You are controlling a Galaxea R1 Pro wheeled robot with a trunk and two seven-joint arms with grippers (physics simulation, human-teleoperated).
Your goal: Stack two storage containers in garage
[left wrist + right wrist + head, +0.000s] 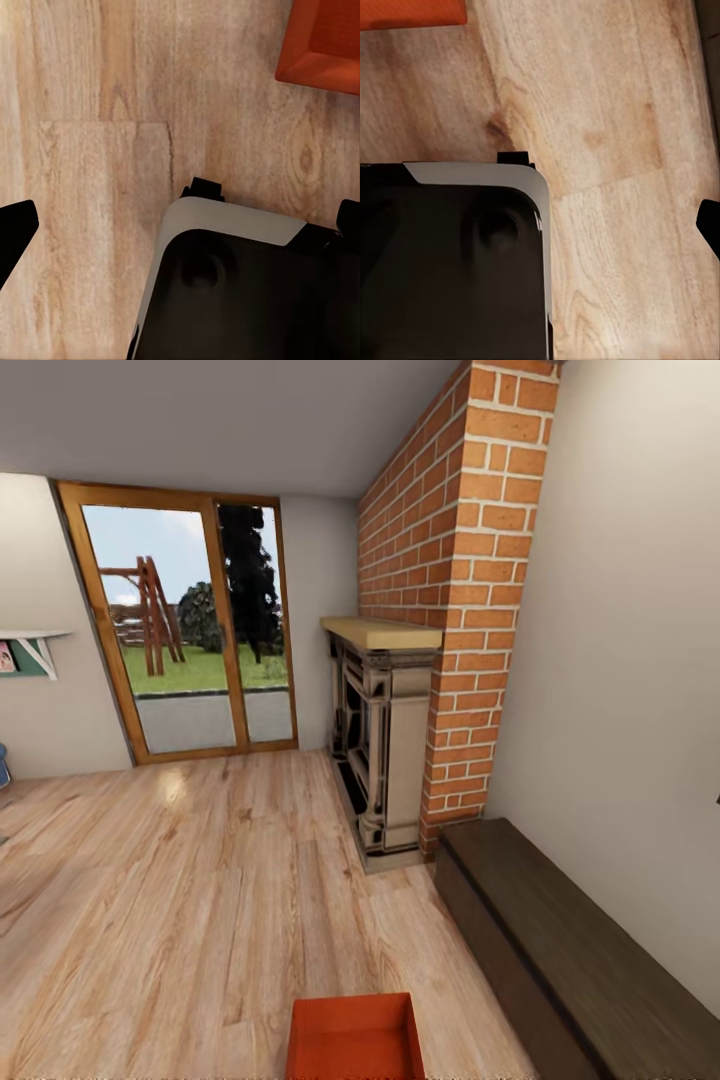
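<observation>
One orange-red open-top storage container (355,1040) sits on the pale wood-plank floor (180,900) of the living room, at the bottom edge of the head view, just in front of me. The left wrist view catches one of its corners (326,41), and the right wrist view shows a strip of its wall (409,11). My left gripper (180,225) hangs open over the floor, its black fingertips (15,232) at the frame's two sides with nothing between them. One black fingertip (711,225) of my right gripper shows far out at the side, also holding nothing. The second container is out of view.
My black, grey-edged base (247,300) lies below both wrists. A brick chimney (450,560) and fireplace (385,750) stand ahead on the right, with a long dark wooden bench (570,950) along the right wall. A wood-framed glass door (185,630) is at the back left.
</observation>
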